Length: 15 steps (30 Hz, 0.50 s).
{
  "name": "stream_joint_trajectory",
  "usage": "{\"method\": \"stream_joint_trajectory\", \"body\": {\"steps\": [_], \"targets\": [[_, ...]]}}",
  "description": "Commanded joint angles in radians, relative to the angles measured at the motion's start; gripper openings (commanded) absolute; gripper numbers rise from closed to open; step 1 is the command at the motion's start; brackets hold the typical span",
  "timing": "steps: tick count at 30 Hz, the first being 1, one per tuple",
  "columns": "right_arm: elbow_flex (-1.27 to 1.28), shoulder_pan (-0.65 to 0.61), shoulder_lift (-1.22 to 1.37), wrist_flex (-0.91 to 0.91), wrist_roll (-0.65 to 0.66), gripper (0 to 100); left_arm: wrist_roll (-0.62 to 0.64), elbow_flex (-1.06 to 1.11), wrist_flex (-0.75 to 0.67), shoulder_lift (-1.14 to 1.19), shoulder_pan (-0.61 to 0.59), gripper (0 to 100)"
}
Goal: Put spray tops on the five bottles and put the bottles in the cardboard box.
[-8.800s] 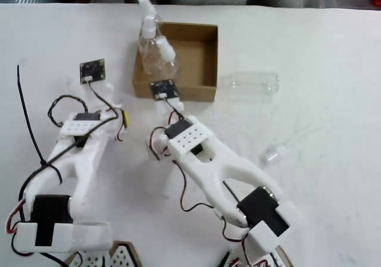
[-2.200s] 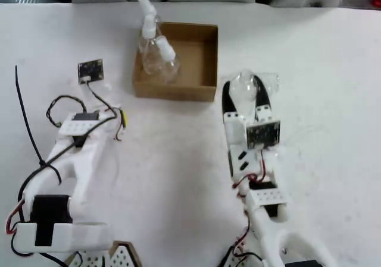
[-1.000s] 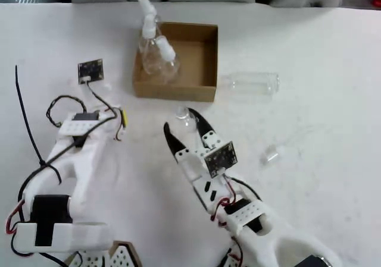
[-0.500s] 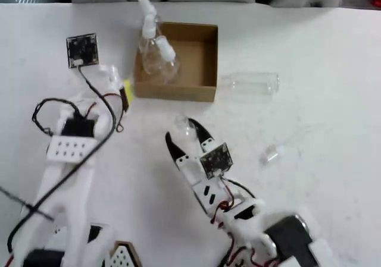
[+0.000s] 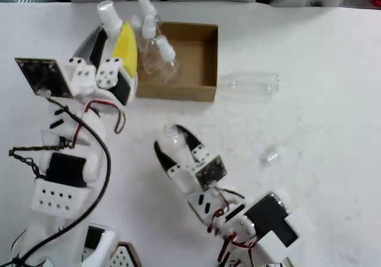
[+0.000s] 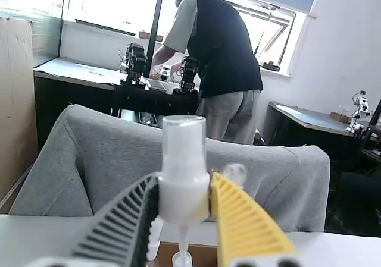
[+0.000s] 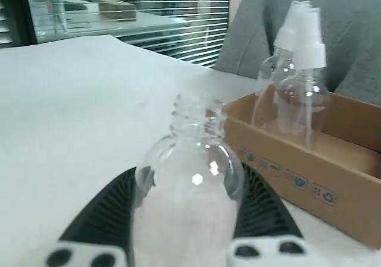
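Note:
In the high view my left gripper (image 5: 113, 30) is raised beside the left wall of the cardboard box (image 5: 205, 59), shut on a white spray top (image 5: 106, 11). The left wrist view shows that spray top (image 6: 183, 178) pinched upright between the grey and yellow fingers (image 6: 244, 225) of this gripper (image 6: 183, 204). My right gripper (image 5: 171, 141) sits in front of the box, shut on an open clear bottle (image 5: 172, 137). In the right wrist view the bottle (image 7: 187, 189) stands upright with its bare threaded neck up, inside the right gripper (image 7: 187, 219).
Capped bottles (image 5: 156, 53) stand in the box's left part, also seen as capped bottles (image 7: 297, 88) in the box (image 7: 297, 157). A capless bottle (image 5: 250, 84) lies right of the box. A loose spray top (image 5: 271, 156) lies on the table farther right.
My left arm has lifted from the table and swung up beside the box with the spray top. My right gripper closed around the bottle and drew it slightly left and nearer.

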Motion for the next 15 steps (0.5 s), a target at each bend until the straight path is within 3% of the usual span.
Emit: {"method": "stream_joint_trajectory", "body": {"steps": [1,9,15], "targets": [[-0.008,-0.079,0.007,-0.016,0.0,1.5,0.0,-0.037,-0.031,-0.036,0.033,4],[-0.107,-0.131,0.008,0.12,-0.009,1.5,0.0,0.138,-0.038,-0.265,0.051,4],[-0.11,-0.131,0.008,0.125,-0.009,1.5,0.008,0.218,-0.034,-0.329,0.068,4]]}}
